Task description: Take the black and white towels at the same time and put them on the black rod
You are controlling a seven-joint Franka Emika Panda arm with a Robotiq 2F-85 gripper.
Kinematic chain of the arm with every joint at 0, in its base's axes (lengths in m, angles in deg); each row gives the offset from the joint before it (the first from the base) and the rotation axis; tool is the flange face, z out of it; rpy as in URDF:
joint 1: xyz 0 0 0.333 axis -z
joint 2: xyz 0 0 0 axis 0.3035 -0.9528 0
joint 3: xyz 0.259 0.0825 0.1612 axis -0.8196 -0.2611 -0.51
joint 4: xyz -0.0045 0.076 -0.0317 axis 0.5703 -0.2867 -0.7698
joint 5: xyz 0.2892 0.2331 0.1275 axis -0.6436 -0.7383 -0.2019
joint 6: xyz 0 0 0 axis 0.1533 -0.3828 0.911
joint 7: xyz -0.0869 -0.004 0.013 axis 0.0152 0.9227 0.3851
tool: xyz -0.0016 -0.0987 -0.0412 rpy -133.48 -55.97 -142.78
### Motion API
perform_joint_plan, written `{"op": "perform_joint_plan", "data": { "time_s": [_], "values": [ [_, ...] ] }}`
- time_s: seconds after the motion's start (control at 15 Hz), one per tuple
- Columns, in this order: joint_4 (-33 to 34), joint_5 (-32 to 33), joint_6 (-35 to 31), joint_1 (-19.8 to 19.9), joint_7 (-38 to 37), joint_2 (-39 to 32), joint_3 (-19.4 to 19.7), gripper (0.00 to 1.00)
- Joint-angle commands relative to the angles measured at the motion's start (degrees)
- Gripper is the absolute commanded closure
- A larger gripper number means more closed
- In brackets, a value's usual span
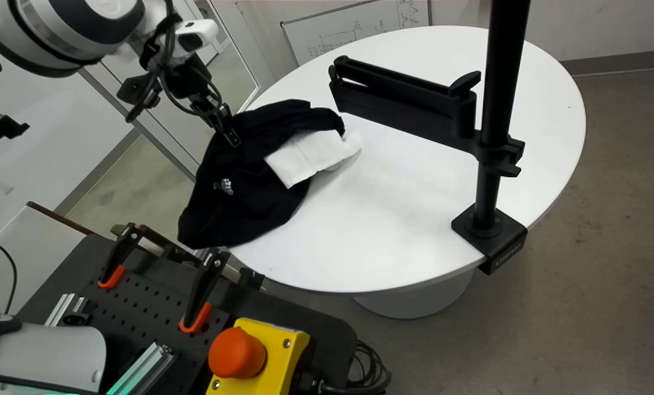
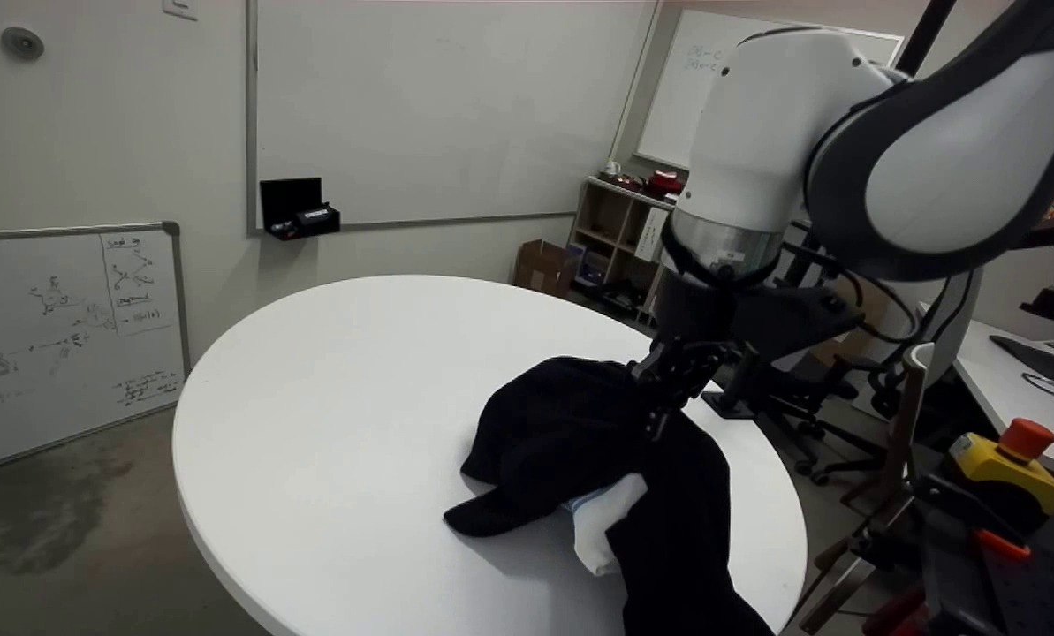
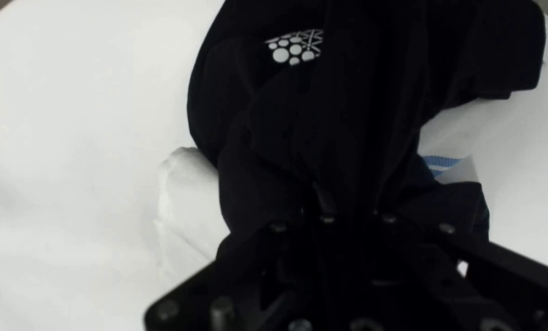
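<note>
Fingers [image 1: 232, 136] narrow, apparently pinching black towel [image 1: 255, 178]; hold on white towel [image 1: 311, 156] unclear. Rod [image 1: 398, 105] well apart, free end nearest the fingers.

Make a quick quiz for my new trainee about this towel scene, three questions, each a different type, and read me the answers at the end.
1. True or false: the black towel covers part of the white towel.

2. Multiple choice: what colour is the stripe that shows on the white towel?
A) Red
B) Blue
C) Green

3. Fill in the blank: the black rod juts from an upright pole whose base is mounted at the ____ of the table.

Key:
1. True; white cloth shows from under it in the wrist view.
2. B
3. edge
</note>
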Motion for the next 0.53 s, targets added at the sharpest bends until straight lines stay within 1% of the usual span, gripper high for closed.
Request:
{"op": "perform_joint_plan", "data": {
  "time_s": [0.0,0.33,0.47],
  "values": [
    [-4.86,-1.3,5.1,0.78,2.53,11.75,-0.81,0.97],
    [-4.82,-2.52,14.22,3.57,2.92,21.96,-3.91,0.97],
    [-2.69,-7.62,21.3,4.91,7.28,24.34,-5.46,0.97]
  ]
}}
